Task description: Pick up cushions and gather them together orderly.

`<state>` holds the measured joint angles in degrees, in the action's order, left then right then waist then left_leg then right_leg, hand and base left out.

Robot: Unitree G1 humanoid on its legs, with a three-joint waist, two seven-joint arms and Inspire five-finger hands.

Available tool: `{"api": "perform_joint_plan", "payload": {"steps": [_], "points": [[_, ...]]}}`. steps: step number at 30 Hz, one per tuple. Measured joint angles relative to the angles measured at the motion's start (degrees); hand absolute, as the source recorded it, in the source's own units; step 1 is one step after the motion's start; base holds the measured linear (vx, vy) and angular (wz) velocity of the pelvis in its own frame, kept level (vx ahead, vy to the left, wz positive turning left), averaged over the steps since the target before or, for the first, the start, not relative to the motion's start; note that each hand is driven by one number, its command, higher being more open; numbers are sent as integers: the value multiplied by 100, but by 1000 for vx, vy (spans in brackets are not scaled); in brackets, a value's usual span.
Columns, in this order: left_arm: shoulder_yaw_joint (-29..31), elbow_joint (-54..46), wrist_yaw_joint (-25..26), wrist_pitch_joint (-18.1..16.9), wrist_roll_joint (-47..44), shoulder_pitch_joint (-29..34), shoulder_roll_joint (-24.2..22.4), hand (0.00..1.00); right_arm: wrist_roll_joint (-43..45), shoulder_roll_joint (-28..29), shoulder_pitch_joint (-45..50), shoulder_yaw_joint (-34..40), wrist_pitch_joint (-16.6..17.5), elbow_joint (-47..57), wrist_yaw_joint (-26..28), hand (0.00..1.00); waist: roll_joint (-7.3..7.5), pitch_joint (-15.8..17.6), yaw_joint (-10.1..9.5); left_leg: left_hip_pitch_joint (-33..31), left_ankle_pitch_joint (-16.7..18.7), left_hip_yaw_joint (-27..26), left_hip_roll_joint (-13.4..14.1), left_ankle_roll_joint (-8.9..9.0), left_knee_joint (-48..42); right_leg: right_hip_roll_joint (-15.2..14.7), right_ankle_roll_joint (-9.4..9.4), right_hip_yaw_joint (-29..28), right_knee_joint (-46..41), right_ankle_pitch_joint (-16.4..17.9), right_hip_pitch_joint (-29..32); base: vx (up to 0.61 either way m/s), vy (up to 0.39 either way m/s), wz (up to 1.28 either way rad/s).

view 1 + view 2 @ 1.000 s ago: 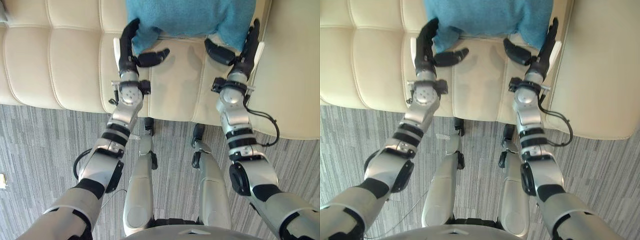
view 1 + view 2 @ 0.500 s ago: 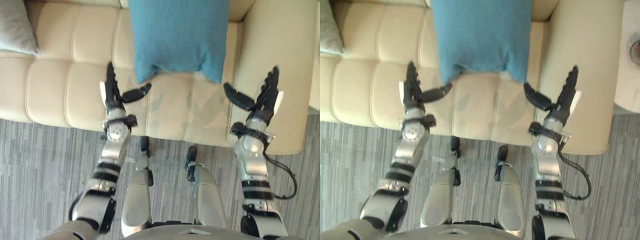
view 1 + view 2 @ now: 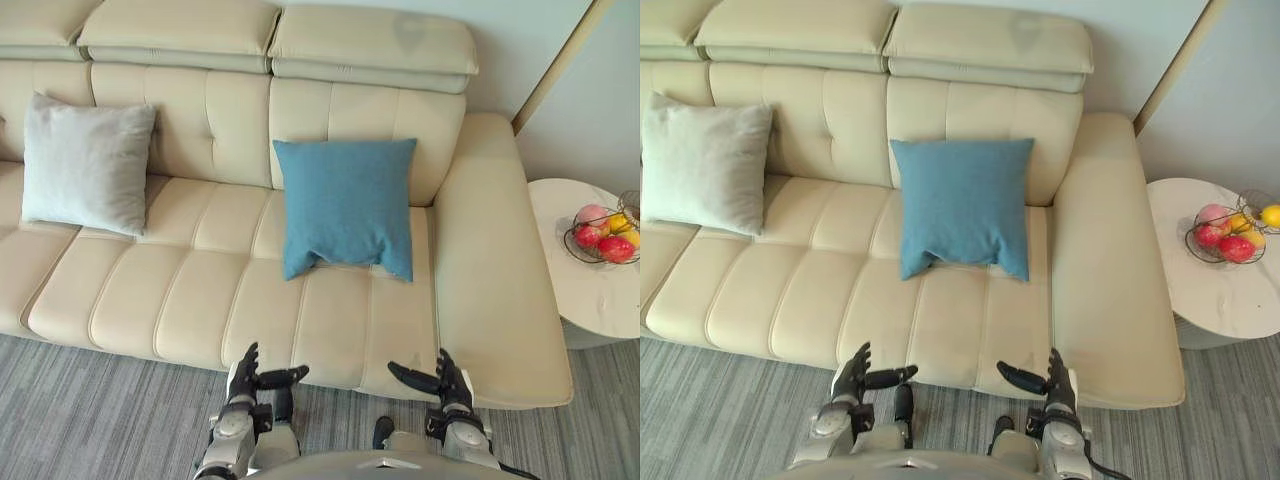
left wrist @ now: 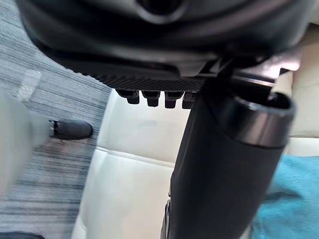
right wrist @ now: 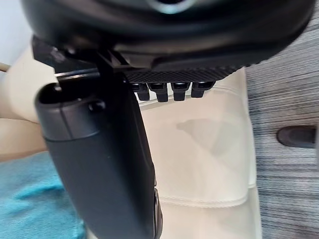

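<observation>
Visibly empty, left hand point(image 3: 243, 379) and right hand point(image 3: 449, 384) splay wide.

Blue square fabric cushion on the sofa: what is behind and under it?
The blue square fabric cushion leans on the cream leather sofa's backrest; its lower edge rests on the seat. Whatever lies behind it is covered.

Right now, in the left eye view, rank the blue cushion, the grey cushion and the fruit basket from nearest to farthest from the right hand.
From the right hand:
1. Blue cushion, right end of the sofa, ahead.
2. Fruit basket, on the side table, right.
3. Grey cushion, sofa's far left.
</observation>
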<state>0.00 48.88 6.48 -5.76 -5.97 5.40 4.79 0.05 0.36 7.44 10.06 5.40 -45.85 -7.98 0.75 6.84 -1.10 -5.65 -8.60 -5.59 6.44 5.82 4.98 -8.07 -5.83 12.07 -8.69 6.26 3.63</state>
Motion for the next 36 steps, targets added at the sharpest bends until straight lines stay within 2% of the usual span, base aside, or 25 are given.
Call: {"api": "perform_joint_plan", "payload": {"steps": [4,10,15,17,18,19,20,21,22,23,24,25,26,27,28,30,31,32,33,34,35,36], "points": [[170,420,-4,41,212,121,153,100,-5,-33,7,85,-28,-620,47,100,44,-76,14,204,70,-31,-23,-10,4,18,-32,-28,259,-83,-293,8,13,-3],[321,637,-27,81,224,97,174,100,-8,-89,-53,238,-77,-917,80,100,61,-112,18,454,167,-301,-37,-13,6,20,-54,-311,475,-221,-469,7,27,-26],[319,657,-62,82,258,-4,188,100,-47,-135,-424,237,-187,-1127,71,100,157,-4,28,359,244,-669,-41,-83,-51,2,-66,-723,173,-283,-16,-16,33,-41],[319,657,-60,89,339,-197,226,100,-47,-116,-524,215,-206,-1124,60,100,270,119,64,-2,429,-666,-34,-196,-534,-71,-79,-626,-450,-304,428,-89,51,-6],[320,643,-61,91,354,-267,209,100,-49,-121,-545,213,-226,-1118,39,100,314,186,62,-110,599,-650,-27,-304,-854,-113,-188,-548,-493,-399,415,-108,46,-3],[376,610,-62,80,416,-285,184,100,-52,-116,-552,205,-232,-1103,21,100,258,234,38,-153,677,-696,71,-336,-999,-152,-169,-399,-971,-116,423,-98,22,7],[365,574,-54,86,426,-294,179,100,-65,-86,-503,149,-233,-1098,23,100,328,220,45,-205,716,-673,26,-376,-1148,-247,-164,-218,-2380,374,624,-47,-37,17],[364,498,-54,88,427,-264,191,100,-105,-71,-459,105,-233,-1099,29,100,368,201,32,-171,710,-623,-22,-390,-1151,-245,-246,-159,-2948,460,592,-13,-51,28],[371,353,-46,80,427,-200,197,100,-131,-51,-439,91,-233,-1102,41,100,417,167,-35,-159,658,-621,-80,-410,-1152,-204,-281,-90,-3250,476,447,-2,-86,8],[383,263,-30,74,427,-159,187,100,-175,-67,-461,17,-229,-1102,36,100,451,141,-148,-211,640,-677,-126,-408,-1204,-177,-235,-47,-2944,602,291,-23,-88,-14],[442,237,-8,76,426,-164,164,100,-227,-106,-574,-21,-217,-1096,39,100,430,130,-197,-335,605,-751,-106,-421,-1286,-92,-227,-81,-2512,710,200,-106,-79,-32],[535,206,11,75,426,-158,84,100,-224,-118,-736,-19,-214,-1060,27,100,304,116,-242,-533,520,-795,-63,-407,-1294,70,-82,-93,-1901,791,102,-165,-62,-26],[546,200,26,75,426,-161,36,100,-224,-115,-795,-20,-209,-1044,22,100,280,114,-250,-628,479,-803,-49,-407,-1293,115,-30,-103,-1680,820,62,-173,-81,-16],[535,205,65,77,420,-210,35,100,-221,-107,-947,-28,-186,-995,19,100,236,136,-260,-885,371,-776,-46,-376,-1297,189,134,-111,-946,911,-76,-267,-94,6],[507,257,70,95,422,-304,-47,100,-220,-154,-1059,-20,-181,-997,10,100,61,261,-267,-980,249,-686,13,-384,-1284,321,263,-47,-615,742,-176,-246,-68,13],[419,253,58,87,425,-269,-143,100,-217,-169,-1012,-7,-188,-1001,-42,100,-71,337,-306,-931,48,-547,67,-322,-1116,432,322,89,-460,633,-287,-253,-43,38],[325,242,60,88,433,-228,-155,100,-217,-149,-912,-7,-188,-999,-94,100,-105,327,-293,-892,-211,-395,79,-248,-891,471,331,269,-558,633,-259,-194,-50,67],[275,228,67,84,439,-235,-142,100,-214,-129,-863,-3,-195,-999,-114,100,-84,325,-291,-886,-470,-274,62,-55,-637,449,404,433,-577,596,-181,-145,-32,63],[270,220,54,86,450,-292,-135,100,-209,-111,-855,11,-197,-996,-134,100,-64,351,-275,-952,-338,-279,77,-18,-784,415,451,536,-597,578,-154,-123,5,44],[281,204,58,87,453,-312,-124,100,-209,-89,-842,14,-209,-992,-153,100,-44,378,-270,-999,-25,-355,88,-140,-1151,368,475,592,-634,562,-127,-136,88,36],[298,192,66,87,464,-323,-122,100,-138,-91,-732,60,-219,-896,-211,100,11,394,-262,-1035,691,-343,93,-253,-2000,204,480,657,-812,557,-41,-94,82,28],[300,192,73,86,473,-329,-125,100,-87,-94,-686,77,-218,-848,-221,100,20,397,-249,-1029,901,-337,111,-250,-2271,149,471,666,-859,552,-11,-75,101,22]]}}
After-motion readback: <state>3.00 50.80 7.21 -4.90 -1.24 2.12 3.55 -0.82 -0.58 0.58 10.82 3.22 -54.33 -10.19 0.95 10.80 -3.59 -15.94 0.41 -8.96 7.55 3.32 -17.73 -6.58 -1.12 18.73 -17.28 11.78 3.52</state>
